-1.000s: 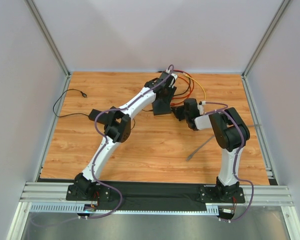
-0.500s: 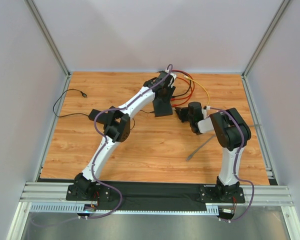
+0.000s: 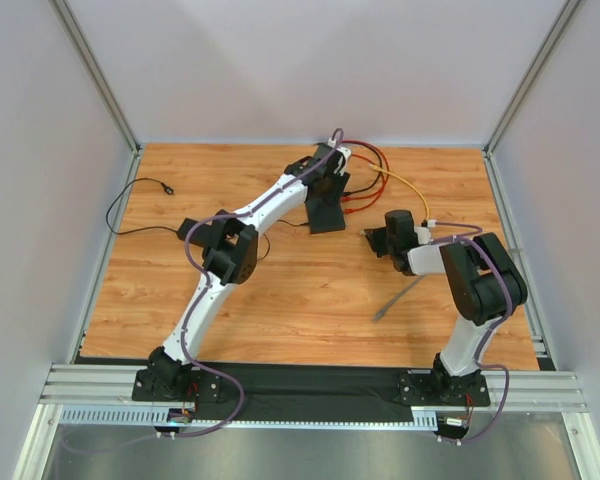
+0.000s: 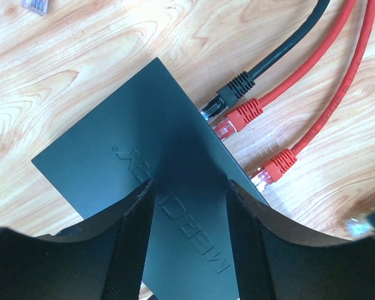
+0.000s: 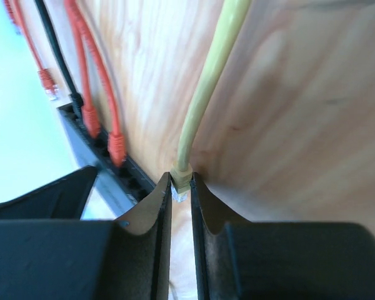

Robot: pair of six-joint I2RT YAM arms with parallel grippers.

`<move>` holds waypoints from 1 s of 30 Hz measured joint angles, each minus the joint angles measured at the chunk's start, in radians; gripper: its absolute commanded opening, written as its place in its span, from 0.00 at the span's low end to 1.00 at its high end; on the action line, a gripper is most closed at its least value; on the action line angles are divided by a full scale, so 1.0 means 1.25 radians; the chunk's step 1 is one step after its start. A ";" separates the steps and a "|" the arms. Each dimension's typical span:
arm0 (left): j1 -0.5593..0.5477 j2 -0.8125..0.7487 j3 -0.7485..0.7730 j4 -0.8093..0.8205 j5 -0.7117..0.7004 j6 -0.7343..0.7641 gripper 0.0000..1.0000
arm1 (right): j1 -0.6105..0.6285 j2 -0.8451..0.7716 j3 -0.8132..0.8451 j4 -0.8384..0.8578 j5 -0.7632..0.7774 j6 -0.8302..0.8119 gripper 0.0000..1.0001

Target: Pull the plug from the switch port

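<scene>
The switch (image 3: 326, 214) is a flat black box lying at the back middle of the wooden table. My left gripper (image 3: 326, 188) is on top of it; in the left wrist view its open fingers (image 4: 135, 240) straddle the lid of the switch (image 4: 125, 144). A black plug (image 4: 235, 90) and two red plugs (image 4: 242, 115) sit in its sockets. My right gripper (image 5: 182, 181) is shut on the yellow plug (image 5: 182, 175), which is out of the socket row and apart from the switch (image 5: 90, 153). In the top view, the right gripper (image 3: 376, 238) is to the right of the switch.
The yellow cable (image 3: 408, 184) and red cables (image 3: 368, 168) loop to the right of the switch. A thin black lead (image 3: 140, 196) lies at the left, with a small black block (image 3: 192, 228) near the left arm. A grey rod (image 3: 400, 297) lies in front of the right gripper.
My right gripper has drawn back to the right, away from the switch, carrying the yellow plug and its cable with it. The left gripper has stayed on the switch.
</scene>
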 measured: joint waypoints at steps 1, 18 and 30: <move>0.000 -0.004 -0.008 0.006 0.001 0.000 0.58 | -0.003 -0.015 -0.004 -0.023 0.003 -0.013 0.00; 0.009 -0.067 -0.138 0.106 0.027 0.000 0.58 | -0.138 -0.455 -0.060 -0.372 0.047 -0.288 0.00; 0.014 -0.176 -0.341 0.223 0.074 0.006 0.60 | -0.129 -0.682 -0.211 -0.562 0.007 -0.323 0.00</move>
